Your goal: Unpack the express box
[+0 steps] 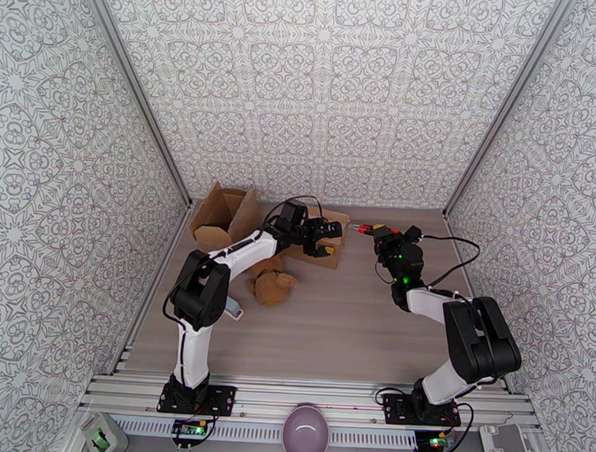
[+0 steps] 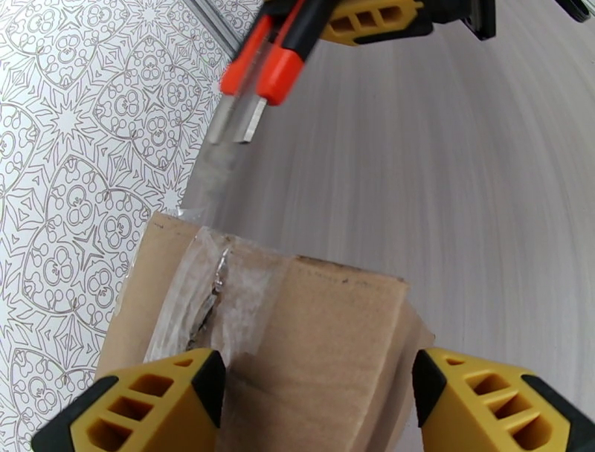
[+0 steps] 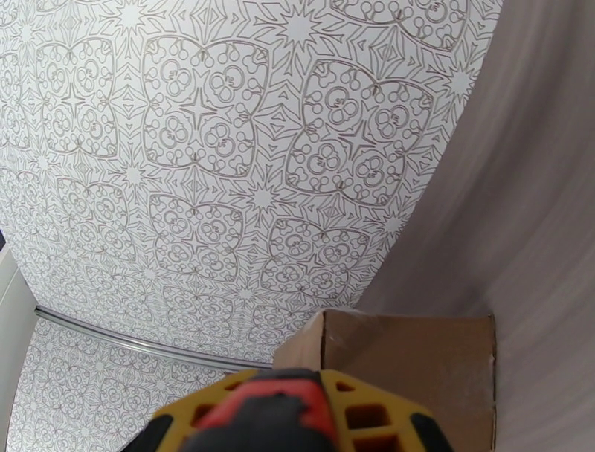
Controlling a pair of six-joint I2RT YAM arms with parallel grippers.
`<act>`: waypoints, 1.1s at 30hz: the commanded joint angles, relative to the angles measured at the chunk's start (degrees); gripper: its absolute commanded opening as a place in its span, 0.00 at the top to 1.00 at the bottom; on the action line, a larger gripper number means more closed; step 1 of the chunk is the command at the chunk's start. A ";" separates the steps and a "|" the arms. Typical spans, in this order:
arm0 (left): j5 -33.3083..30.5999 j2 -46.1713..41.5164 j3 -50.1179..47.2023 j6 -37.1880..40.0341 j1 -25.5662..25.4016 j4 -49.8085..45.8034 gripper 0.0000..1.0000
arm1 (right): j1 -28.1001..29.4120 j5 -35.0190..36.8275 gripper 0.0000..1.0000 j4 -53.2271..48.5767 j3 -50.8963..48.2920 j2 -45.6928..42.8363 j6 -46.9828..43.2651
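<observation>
1. Well to the left of the taped box (image 2: pixel 327 320), against the back wall, an open carton (image 1: pixel 223 212) stands with its flaps up. It is out of both arms' way.

2. Left of the taped box and nearer the arm bases, a brown plush toy (image 1: pixel 273 286) lies on the table. It looks like unpacked contents set aside where it will not block the cutting, though that is a guess.

3. The left gripper (image 2: pixel 320 372) is over the near end of the taped box. Its yellow jaws are spread wide and grasp nothing. One finger overlaps the box top and the other sits just beside its right edge. I judge it is there to steady the box against a push from the blade, but I cannot tell whether it presses on the cardboard.

4. The taped box lies on the table with its sealed face up. A strip of clear tape (image 2: pixel 223 290) runs along the seam, already ragged and split at one spot, so the opening looks begun but not finished.

5. Just beyond the far end of the taped box, the box cutter (image 2: pixel 271 59) hangs in the air with its blade (image 2: pixel 238 123) extended. The blade points down toward the tape line and is clear of the cardboard.

6. To the right of the taped box, the right gripper (image 1: pixel 386 233) is clenched on the cutter's red-and-black handle. Approaching from that side lets the blade run along the seam toward the bracing gripper.
</observation>
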 commanded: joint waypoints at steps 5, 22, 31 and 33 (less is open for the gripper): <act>-0.39 -0.48 -0.29 -0.64 -0.82 -0.74 0.28 | 0.29 -0.73 1.00 -0.32 2.55 1.95 -1.54; -1.75 0.18 0.05 -0.43 -1.18 -0.38 0.29 | 0.38 -1.22 1.00 1.17 3.19 4.37 -1.64; -2.04 0.49 0.21 -0.47 -1.18 -0.13 0.29 | 0.38 -0.29 1.00 -0.37 2.86 2.11 -2.08; -2.11 0.53 0.24 -0.43 -1.21 -0.13 0.29 | 0.38 -0.13 1.00 -0.97 2.73 1.52 -2.22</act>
